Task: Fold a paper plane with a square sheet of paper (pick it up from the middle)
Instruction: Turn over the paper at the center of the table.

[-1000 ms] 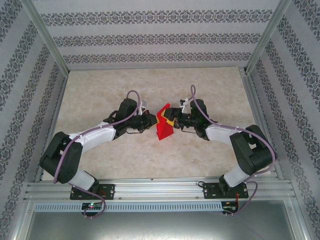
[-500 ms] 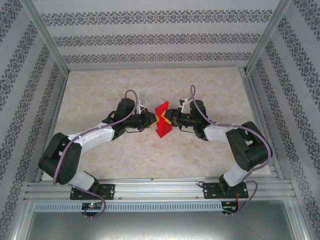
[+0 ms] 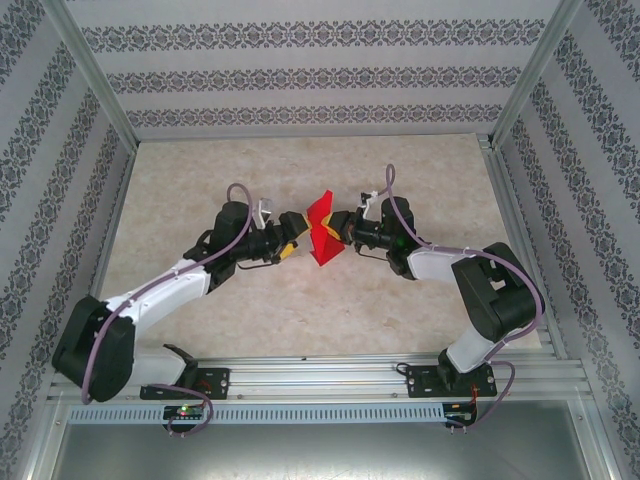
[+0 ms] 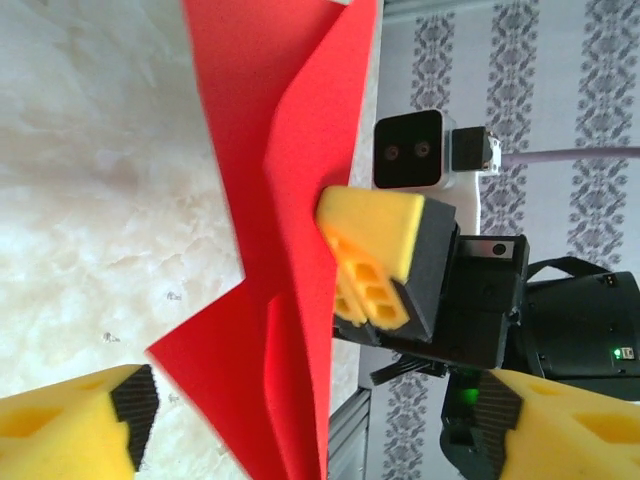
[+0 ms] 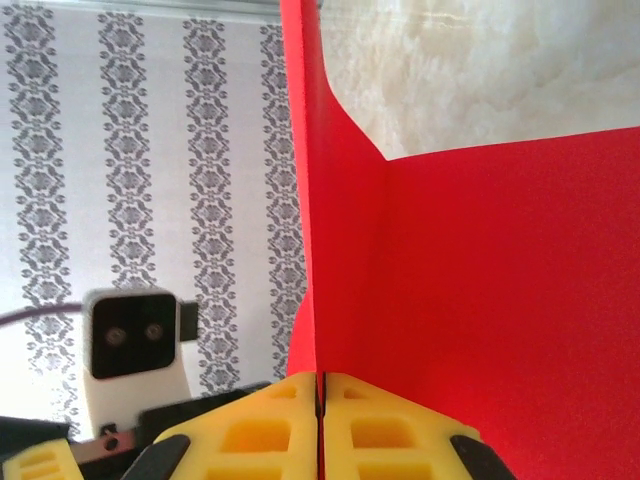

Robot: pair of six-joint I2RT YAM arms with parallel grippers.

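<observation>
Right wrist: right gripper [image 5: 320, 388] pinches paper plane [image 5: 480, 280].

Pale table [image 3: 200, 180] with a cloudy stone look, flat and wide, shiny metal rail [image 3: 320, 372] along its edge at 6 o'clock, left arm base [image 3: 190, 382] and right arm base [image 3: 450, 378] bolted onto that rail

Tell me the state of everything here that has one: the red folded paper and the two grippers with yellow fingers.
red creased sheet of paper: folded into flaps, clamped at one edge.
right gripper: shut on the paper.
left gripper: open, fingers spread to either side of the paper, not gripping it.
</observation>
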